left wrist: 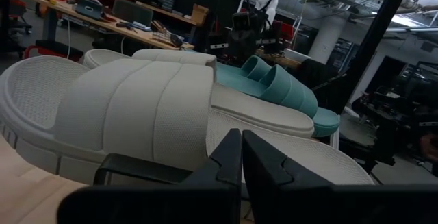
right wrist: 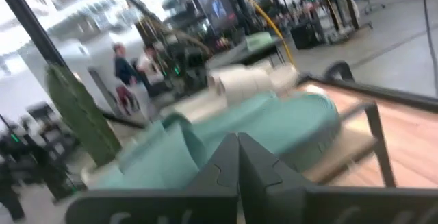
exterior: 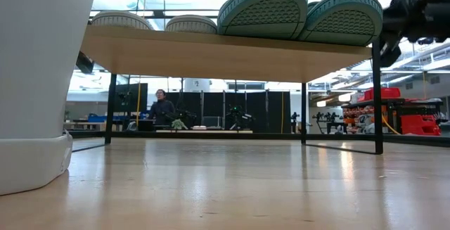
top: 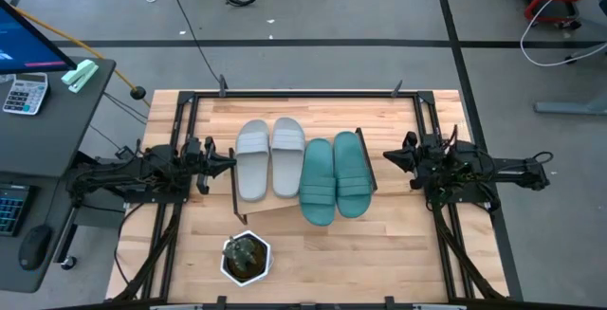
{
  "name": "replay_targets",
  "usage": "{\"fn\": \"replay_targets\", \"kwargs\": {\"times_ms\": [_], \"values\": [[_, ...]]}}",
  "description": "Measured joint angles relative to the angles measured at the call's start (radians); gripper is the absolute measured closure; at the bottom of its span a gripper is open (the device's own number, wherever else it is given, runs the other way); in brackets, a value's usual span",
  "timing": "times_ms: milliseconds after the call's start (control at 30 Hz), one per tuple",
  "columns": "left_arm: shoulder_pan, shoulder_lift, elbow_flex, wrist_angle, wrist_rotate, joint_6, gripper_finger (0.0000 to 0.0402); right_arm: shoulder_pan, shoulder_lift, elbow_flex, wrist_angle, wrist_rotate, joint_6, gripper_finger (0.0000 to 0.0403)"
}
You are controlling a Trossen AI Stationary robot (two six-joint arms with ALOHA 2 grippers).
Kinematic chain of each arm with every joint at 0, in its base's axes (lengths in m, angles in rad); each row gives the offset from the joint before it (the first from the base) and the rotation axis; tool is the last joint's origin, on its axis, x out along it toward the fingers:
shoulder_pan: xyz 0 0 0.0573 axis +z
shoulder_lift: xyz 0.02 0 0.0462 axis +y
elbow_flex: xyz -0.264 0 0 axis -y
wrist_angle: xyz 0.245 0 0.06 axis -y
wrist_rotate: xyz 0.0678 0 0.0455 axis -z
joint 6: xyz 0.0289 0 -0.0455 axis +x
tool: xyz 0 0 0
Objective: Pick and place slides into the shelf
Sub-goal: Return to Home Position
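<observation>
Since the plant pot (top: 247,259) stands at the front of the table (top: 379,253), it is the closest thing, and nothing is touching it. It is not part of the job, so it sits by itself.

Just behind it is the shelf (top: 273,207). All four slides are on its board, side by side. The two green slides (top: 334,179) are on the right half. They stick out over the front edge, and their soles show from below, so I think they are tipped a bit and not lying flat. They could slip off if the shelf got bumped. The two grey slides (top: 270,158) are on the left half, touching each other, and they sit further back on the board.

The left gripper (top: 223,158) hangs just beside the left end of the shelf. Its fingers are pinched close together with nothing between them. The right gripper (top: 389,156) hangs just beside the right end, and its fingers are also closed on nothing. Both arms are off to the sides, out of the way, which fits a job that looks done.

Far behind the table, a person (exterior: 163,107) is in the room.
</observation>
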Motion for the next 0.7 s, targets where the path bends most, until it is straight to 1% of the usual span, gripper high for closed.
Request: {"fn": "replay_targets", "kwargs": {"times_ms": [167,333,500,633,700], "values": [[0.000,0.000,0.000,0.004,0.000,0.000,0.0383,0.000,-0.001,0.000,-0.046,-0.003,-0.049,0.0403],[0.000,0.000,0.000,0.008,0.000,0.000,0.0373,0.000,-0.001,0.000,-0.125,-0.037,-0.100,0.0403],[0.000,0.000,0.000,0.010,0.001,0.000,0.0367,0.000,-0.001,0.000,-0.175,-0.043,-0.201,0.0403],[0.000,0.000,0.000,0.010,0.000,0.000,0.0370,0.000,-0.001,0.000,-0.224,-0.052,-0.273,0.0403],[0.000,0.000,0.000,0.010,0.000,0.000,0.0374,0.000,0.000,0.000,-0.235,-0.052,-0.285,0.0403]]}}
